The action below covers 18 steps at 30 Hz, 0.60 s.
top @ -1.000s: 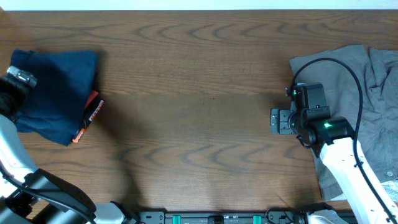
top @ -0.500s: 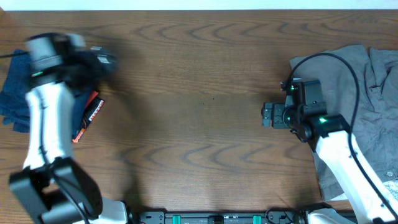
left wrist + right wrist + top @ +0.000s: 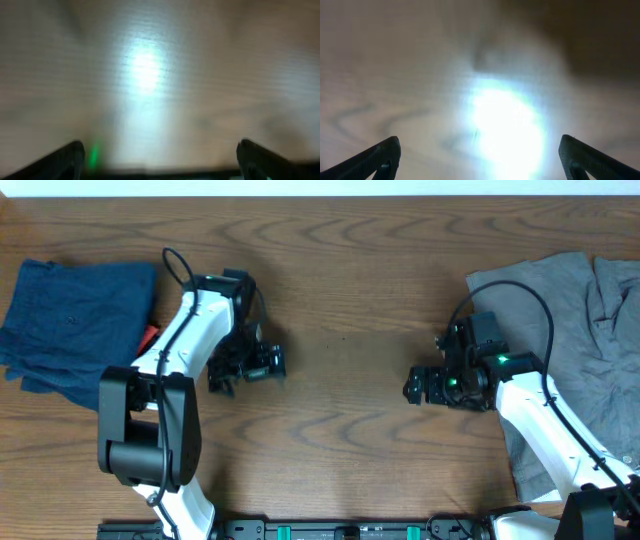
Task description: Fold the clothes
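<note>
One navy-blue garment (image 3: 75, 320) lies at the left edge of the wooden table (image 3: 340, 280). It is gathered into a rough rectangle with soft creases, and layered hems step out at its lower left. A small orange-red patch (image 3: 148, 337) shows at its right border, beside the left arm (image 3: 185, 330). The left gripper (image 3: 272, 364) hovers over bare wood, apart from the cloth, its fingers (image 3: 65, 159) spread wide with nothing between them. The right gripper (image 3: 412, 386) faces it across the middle, its fingers (image 3: 377, 159) likewise parted and empty. Crumpled grey garments (image 3: 590, 330) cover the table's right end.
</note>
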{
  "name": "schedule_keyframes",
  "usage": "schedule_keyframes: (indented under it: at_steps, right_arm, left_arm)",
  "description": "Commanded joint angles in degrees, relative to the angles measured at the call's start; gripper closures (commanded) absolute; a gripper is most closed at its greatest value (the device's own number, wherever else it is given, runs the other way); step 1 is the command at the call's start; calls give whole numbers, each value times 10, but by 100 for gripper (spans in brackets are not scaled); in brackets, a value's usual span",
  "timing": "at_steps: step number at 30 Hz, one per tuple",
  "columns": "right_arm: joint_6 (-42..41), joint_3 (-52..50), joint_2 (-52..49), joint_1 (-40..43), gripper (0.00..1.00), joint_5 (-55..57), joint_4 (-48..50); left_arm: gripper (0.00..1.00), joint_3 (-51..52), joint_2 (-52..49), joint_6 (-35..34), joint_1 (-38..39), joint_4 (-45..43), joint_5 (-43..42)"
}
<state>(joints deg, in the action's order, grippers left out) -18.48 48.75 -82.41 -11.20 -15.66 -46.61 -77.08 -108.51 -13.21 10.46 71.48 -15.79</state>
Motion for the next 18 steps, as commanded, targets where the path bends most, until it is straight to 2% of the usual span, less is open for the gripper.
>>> schedule_keyframes:
  at_steps: [1,6,12,14,17,18]
  right_arm:
    - [-32,3,5,4,1,-26,-35]
    - [-32,2,59,-3,1,2,-65]
    - [-60,2,196,-32,1,96,-53]
    - [-60,-2,249,-52,1,148,-43]
    - [-67,-18,343,-105,1,252,-29]
    - [-77,-24,376,-126,1,288,-28]
  left_arm:
    - [2,-3,18,13,7,39,22]
    - [2,30,92,20,31,36,37]
    - [1,131,294,9,66,-89,54]
    - [10,180,382,-19,82,-144,105]
    - [9,265,542,-36,118,-229,205]
    - [2,287,588,-36,127,-249,230]
